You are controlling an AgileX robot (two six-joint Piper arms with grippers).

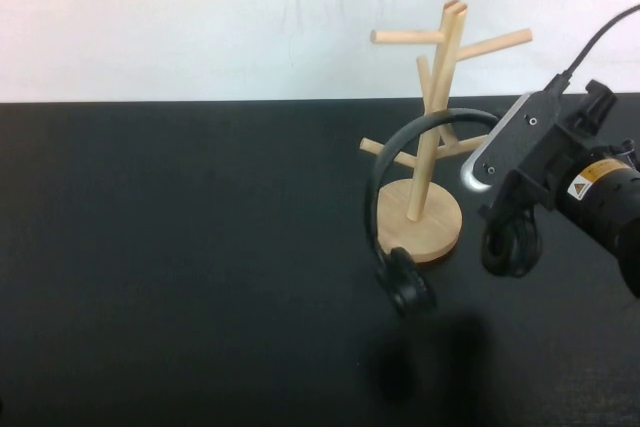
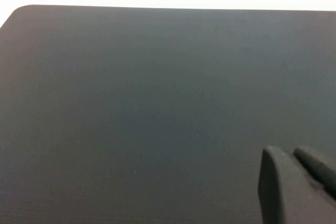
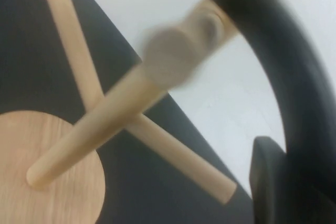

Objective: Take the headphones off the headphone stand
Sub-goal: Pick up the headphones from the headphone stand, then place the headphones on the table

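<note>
While the headphones (image 1: pixel 425 202) hang by their arched headband over a lower peg of the headphone stand (image 1: pixel 432 162), the right tool (image 1: pixel 497 152) sits at the band's right-hand end, pressed together on the band just above the right earcup. The stand is near the far edge of the bench (image 1: pixel 180 267), right of centre. The left earcup dangles in front of the round base, clear of the bench top; the right earcup hangs just beside the base, below the tool.

Judgement: grip made, lift-off pending. To do it well, raise the band up and along the peg's slope until it clears the peg tip, then draw away from the post. Risk: band catching on a peg and tipping the light stand; free earcup swinging.

Left tool (image 2: pixel 299 182) is parked over bare bench, away from the stand, pads nearly together, holding nothing.
</note>
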